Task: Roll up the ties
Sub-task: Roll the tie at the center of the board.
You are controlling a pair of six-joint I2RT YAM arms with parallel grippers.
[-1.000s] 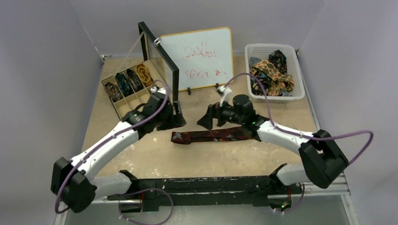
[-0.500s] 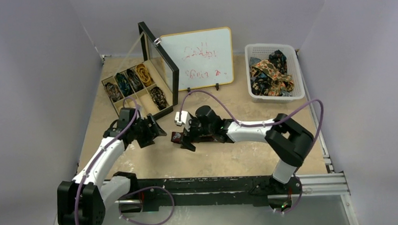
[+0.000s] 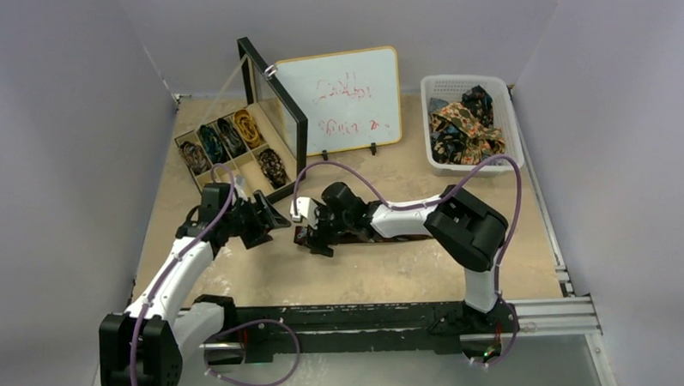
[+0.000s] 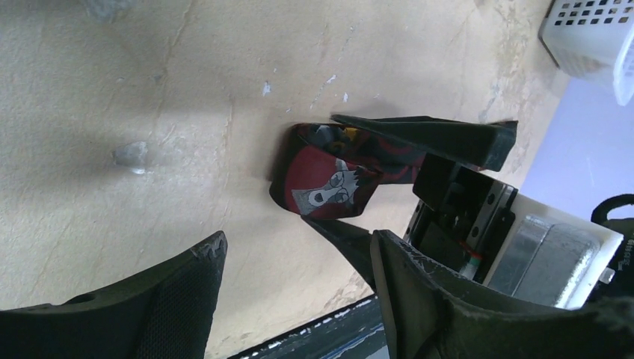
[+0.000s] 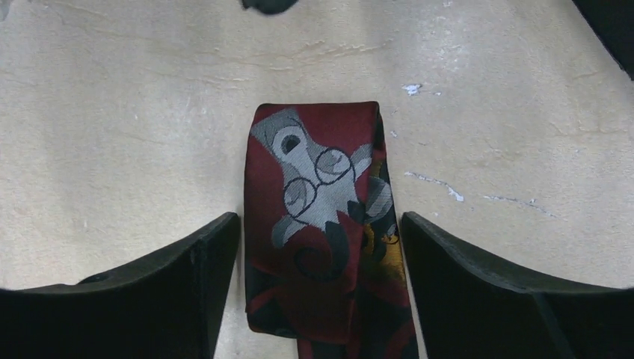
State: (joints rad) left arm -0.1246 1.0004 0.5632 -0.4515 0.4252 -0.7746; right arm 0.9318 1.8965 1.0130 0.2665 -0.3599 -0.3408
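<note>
maroon tie (image 5: pixel 321 224) flat on the surface (image 5: pixel 112 112), around the middle, slightly left
Your right claw (image 5: pixel 318 221) straddles its end, fingers apart, one on each side just beside the cloth. Your left claw (image 4: pixel 297 247) hovers just left of that end, fingers apart, empty.

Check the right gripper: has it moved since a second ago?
Yes. The right gripper has swung left, from below the whiteboard's middle to below its left part, over the maroon tie's end.
</note>
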